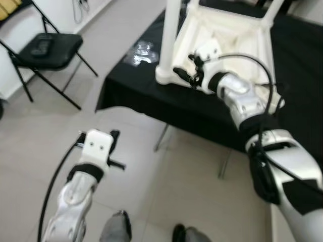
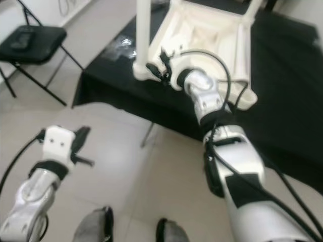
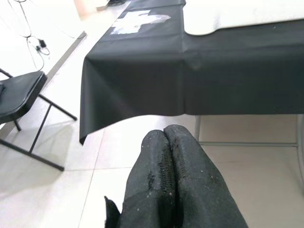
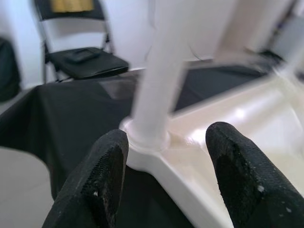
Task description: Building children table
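A white children's table [image 1: 222, 40] lies upside down on a black-clothed table [image 1: 151, 96], with a white leg [image 1: 169, 35] standing up from its near-left corner. My right gripper [image 1: 185, 75] is open just in front of that corner, level with the leg's base [image 4: 148, 137]; its two fingers [image 4: 104, 175] stand apart and hold nothing. My left gripper [image 3: 166, 156] is shut and empty, held over the floor at about table-top height, short of the black table's edge.
A black folding chair [image 1: 43, 50] stands at the far left by the wall. A clear plastic bag [image 1: 141, 53] lies on the black cloth left of the white table. The black table's metal legs [image 1: 161, 138] reach the tiled floor. My feet [image 1: 118, 229] show below.
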Available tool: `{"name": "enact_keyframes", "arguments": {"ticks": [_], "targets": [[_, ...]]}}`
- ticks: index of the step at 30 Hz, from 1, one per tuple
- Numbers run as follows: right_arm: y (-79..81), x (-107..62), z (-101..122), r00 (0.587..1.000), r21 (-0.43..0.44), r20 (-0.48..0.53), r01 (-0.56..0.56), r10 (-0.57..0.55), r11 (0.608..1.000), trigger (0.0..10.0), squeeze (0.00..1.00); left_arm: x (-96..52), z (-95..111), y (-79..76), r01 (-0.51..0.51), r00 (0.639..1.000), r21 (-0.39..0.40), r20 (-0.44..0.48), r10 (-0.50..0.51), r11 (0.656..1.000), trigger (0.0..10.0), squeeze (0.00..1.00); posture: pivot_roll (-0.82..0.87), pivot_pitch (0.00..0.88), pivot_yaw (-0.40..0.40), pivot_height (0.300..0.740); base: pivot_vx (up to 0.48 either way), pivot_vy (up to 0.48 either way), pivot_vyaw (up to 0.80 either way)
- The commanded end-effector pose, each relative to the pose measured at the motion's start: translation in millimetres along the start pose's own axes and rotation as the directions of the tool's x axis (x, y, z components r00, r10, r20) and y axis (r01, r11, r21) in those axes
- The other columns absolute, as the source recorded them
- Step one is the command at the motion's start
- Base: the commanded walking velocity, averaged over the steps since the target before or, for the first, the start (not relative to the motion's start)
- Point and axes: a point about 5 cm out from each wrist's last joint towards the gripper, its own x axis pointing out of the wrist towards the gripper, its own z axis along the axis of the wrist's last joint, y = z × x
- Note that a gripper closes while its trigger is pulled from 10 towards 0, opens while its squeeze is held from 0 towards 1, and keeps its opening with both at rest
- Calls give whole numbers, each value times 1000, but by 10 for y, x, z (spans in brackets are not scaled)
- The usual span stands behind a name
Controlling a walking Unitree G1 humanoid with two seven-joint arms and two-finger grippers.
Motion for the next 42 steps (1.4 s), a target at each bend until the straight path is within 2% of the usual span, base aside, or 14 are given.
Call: {"name": "enact_keyframes", "arguments": {"ticks": [1, 3, 6, 7, 8, 10, 11, 17, 20, 21, 23, 33, 38, 42], "targets": [[-19, -37, -75, 1000, 43, -11, 29, -28, 999, 10000, 0, -1, -27, -9, 14, 1000, -10, -19, -15, 1000, 10000, 0, 96, 243, -111, 740, 0, 0, 0], [5, -61, -133, 998, 81, -3, 55, -55, 995, 10000, 0, 7, -37, 11, 7, 1000, -3, -25, -7, 1000, 10000, 0, 91, 240, -111, 740, 0, 0, 0], [192, -169, -311, 996, 228, 46, 68, -81, 971, 10000, 0, 34, -48, 38, -1, 1000, 5, -31, 1, 1000, 10000, 0, 85, 234, -110, 740, 0, 0, 0], [256, -202, -333, 995, 283, 66, 56, -77, 958, 10000, 0, 42, -42, 35, 1, 1000, 4, -30, -1, 1000, 10000, 0, 83, 230, -109, 740, 0, 0, -800], [256, -202, -333, 995, 283, 66, 56, -77, 958, 10000, 0, 42, -42, 35, 1, 1000, 4, -30, -1, 1000, 10000, 0, 83, 230, -109, 740, 0, 0, -800], [365, -261, -315, 990, 346, 122, 28, -75, 938, 10000, 0, 57, -12, 25, 6, 1000, -15, -14, -7, 1000, 10000, 0, 77, 219, -110, 740, 0, 0, -800], [365, -261, -315, 990, 346, 122, 28, -75, 938, 10000, 0, 57, -12, 25, 6, 1000, -15, -14, -7, 1000, 10000, 0, 77, 219, -110, 740, 0, 0, -800], [619, -375, -277, 982, 383, 183, -37, -36, 923, 10000, 0, 132, 99, -4, 22, 999, -63, 47, -19, 998, 10000, 0, 75, 196, -113, 740, 264, 0, -341], [647, -388, -231, 980, 395, 193, -44, -36, 918, 10000, 0, 175, 165, 12, 25, 997, -65, 73, -20, 998, 10000, 0, 74, 191, -109, 740, 374, 0, -267], [647, -388, -231, 980, 395, 193, -44, -36, 918, 10000, 0, 175, 165, 12, 25, 997, -65, 73, -20, 998, 10000, 0, 74, 191, -109, 740, 379, 0, 0], [635, -390, -56, 961, 411, 275, -98, -21, 907, 10000, 0, 232, 303, 42, 29, 992, -60, 122, -21, 998, 10000, 0, 74, 185, -107, 740, 382, 0, -400], [612, -367, 104, 951, 371, 309, -135, 15, 919, 10000, 0, 284, 476, 64, 39, 984, -41, 178, -32, 998, 10000, 0, 73, 183, -106, 740, 382, 0, 0], [555, -330, 181, 949, 315, 313, -121, 17, 941, 10000, 0, 288, 458, 33, 51, 984, -37, 172, -43, 998, 10000, 0, 75, 185, -107, 740, 378, 0, 0], [508, -331, 214, 950, 290, 313, -107, 11, 951, 10000, 0, 282, 384, -56, 83, 986, -26, 144, -79, 996, 10000, 0, 75, 185, -106, 740, 348, 0, 0]]}}
